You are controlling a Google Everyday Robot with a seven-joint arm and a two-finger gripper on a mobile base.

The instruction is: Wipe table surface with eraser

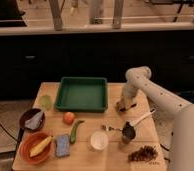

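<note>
The light tan wooden table surface [140, 102] fills the lower half of the camera view. My white arm reaches in from the right. My gripper [124, 103] is down at the tabletop, just right of the green tray. A small tan block, which seems to be the eraser [126, 106], sits at the gripper's tip against the table. The gripper hides most of it, and I cannot tell whether it is held.
The green tray [81, 93] stands at the back middle. A metal cup [127, 132], a spoon [141, 118], a white bowl [98, 140], a bunch of dark grapes [143, 153], a green pepper [75, 131], a tomato [68, 117], a blue sponge [63, 145] and two bowls [36, 146] lie in front.
</note>
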